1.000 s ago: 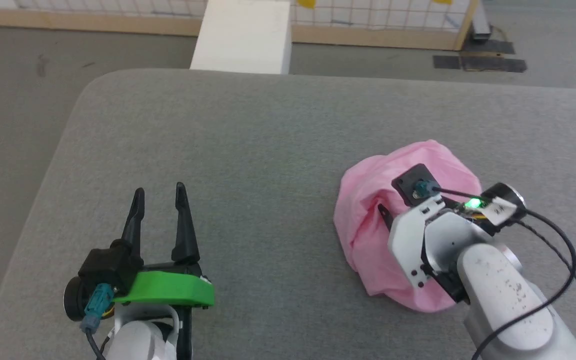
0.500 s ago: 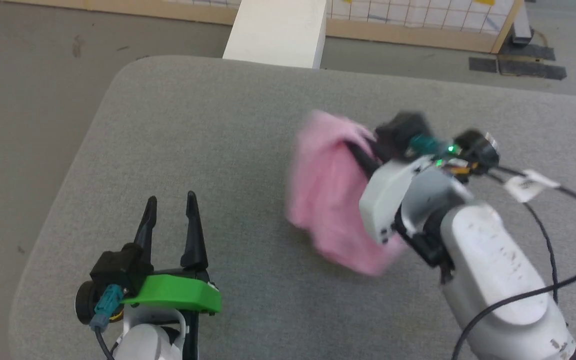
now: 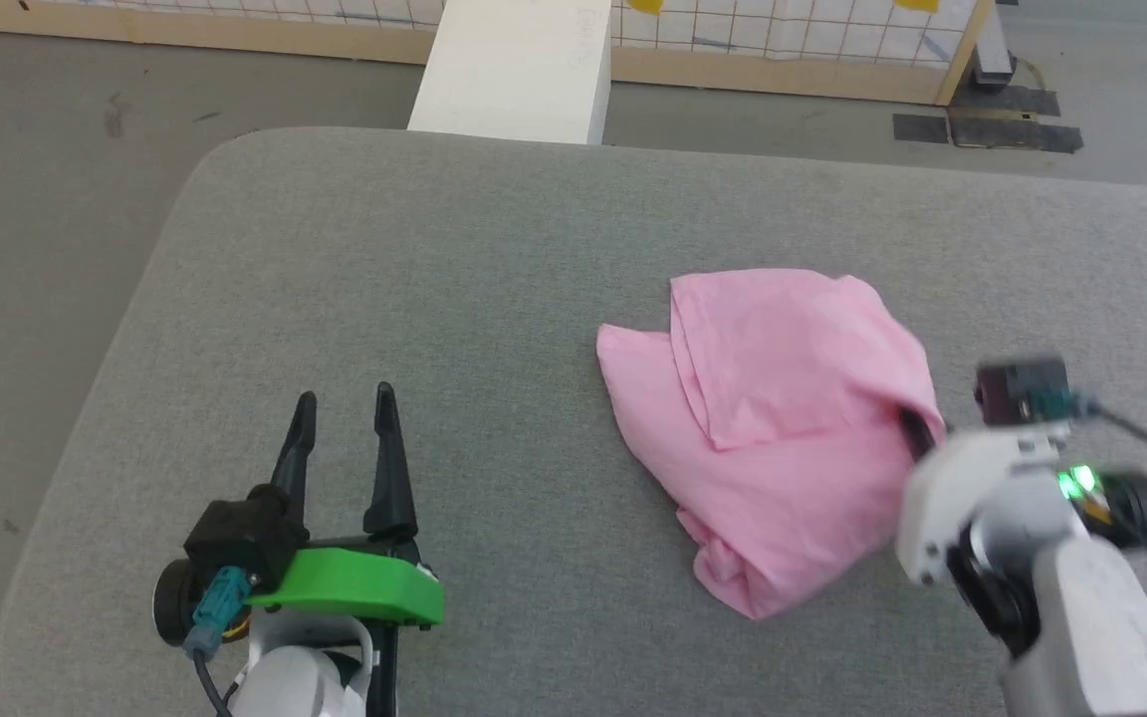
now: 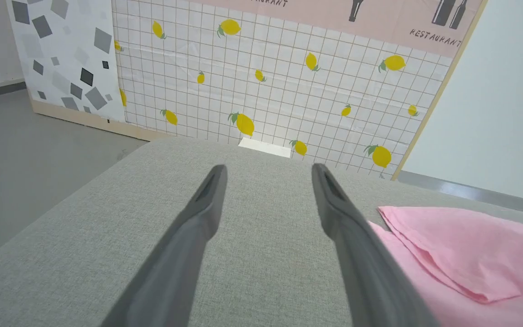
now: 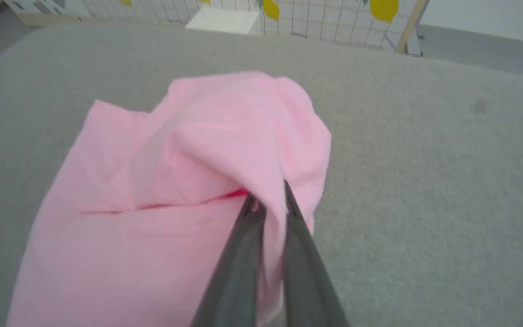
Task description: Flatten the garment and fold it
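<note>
Right pincer point(image 5: 268, 200), clamped shut on a fold of the pink shorts point(image 3: 783, 418) that lie bunched on the right half of the grey pad point(image 3: 414, 259), should draw toward the pad's right edge low and slowly, so the cloth spreads without slipping.

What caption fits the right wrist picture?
Right end effector pinching a fold of the pink garment on grey surface.

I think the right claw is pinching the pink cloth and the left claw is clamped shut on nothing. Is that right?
Not quite: the left gripper is open, its fingers standing well apart, as the left wrist view shows. The right gripper is indeed pinching the pink garment.
</note>
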Robot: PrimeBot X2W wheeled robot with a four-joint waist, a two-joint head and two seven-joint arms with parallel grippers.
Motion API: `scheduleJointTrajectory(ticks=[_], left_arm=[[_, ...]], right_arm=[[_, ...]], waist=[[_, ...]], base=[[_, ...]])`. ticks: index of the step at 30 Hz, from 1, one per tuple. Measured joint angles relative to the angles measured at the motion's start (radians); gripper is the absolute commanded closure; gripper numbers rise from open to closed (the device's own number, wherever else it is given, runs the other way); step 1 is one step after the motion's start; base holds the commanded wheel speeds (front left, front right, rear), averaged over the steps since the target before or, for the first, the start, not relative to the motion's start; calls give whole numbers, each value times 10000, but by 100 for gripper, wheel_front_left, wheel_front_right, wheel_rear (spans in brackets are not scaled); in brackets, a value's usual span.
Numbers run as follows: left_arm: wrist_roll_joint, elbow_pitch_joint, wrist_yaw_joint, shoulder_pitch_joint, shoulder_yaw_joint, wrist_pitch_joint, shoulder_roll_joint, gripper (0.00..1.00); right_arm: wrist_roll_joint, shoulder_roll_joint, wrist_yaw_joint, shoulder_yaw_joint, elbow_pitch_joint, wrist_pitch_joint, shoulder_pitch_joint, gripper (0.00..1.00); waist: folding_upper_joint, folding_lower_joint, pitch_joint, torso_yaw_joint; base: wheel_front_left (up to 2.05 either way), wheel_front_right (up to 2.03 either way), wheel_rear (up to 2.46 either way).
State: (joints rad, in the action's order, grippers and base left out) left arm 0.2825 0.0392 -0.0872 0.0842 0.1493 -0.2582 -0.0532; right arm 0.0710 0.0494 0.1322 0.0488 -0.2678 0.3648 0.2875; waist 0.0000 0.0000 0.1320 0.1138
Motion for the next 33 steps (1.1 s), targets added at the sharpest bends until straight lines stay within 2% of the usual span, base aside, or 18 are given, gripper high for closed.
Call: scheduleJointTrajectory(ticks=[1,2,6,10,16,19,22,25,26,27,33], left_arm=[[-17,23,25,0,21,0,0,0],[-21,33,27,-1,42,0,2,0],[-59,88,61,-7,-4,0,4,0],[-88,123,111,-16,-2,0,4,0],[-92,81,167,-42,-38,0,6,0],[-105,-6,171,-40,-42,0,6,0],[-105,-134,174,7,23,2,6,0],[-84,-221,165,185,194,0,6,0],[-77,-244,151,294,272,0,8,0],[71,-278,96,625,562,0,10,0],[403,-316,-171,887,974,0,15,0]], right_arm=[[-153,0,0,194,-171,-54,-234,56],[-291,8,0,385,-263,-121,-452,0],[-552,10,0,890,-61,-351,-1139,0],[-623,29,-2,721,1080,-407,-1902,0],[-445,65,2,-1528,3482,-462,-2617,0],[-336,267,2,-2523,3632,-8,-2382,0],[-178,405,2,-3246,3212,456,-1404,0],[-44,372,2,-3699,2251,882,1,0],[63,355,2,-3822,1816,989,470,0],[435,265,2,-3998,403,1567,1603,0],[1127,186,0,-4370,-1772,2930,2981,0]], waist=[[0,0,-10,-22],[0,0,-35,-34],[0,0,-182,-102],[0,0,-360,-153],[0,0,-481,-168],[0,0,-389,-140],[0,0,-215,-62],[0,0,36,89],[0,0,143,160],[0,0,435,429],[0,0,972,1127]], base=[[0,0,0],[0,0,0],[0,0,0],[0,0,0],[0,0,0],[0,0,0],[0,0,0],[0,0,0],[0,0,0],[0,0,0],[0,0,0]])
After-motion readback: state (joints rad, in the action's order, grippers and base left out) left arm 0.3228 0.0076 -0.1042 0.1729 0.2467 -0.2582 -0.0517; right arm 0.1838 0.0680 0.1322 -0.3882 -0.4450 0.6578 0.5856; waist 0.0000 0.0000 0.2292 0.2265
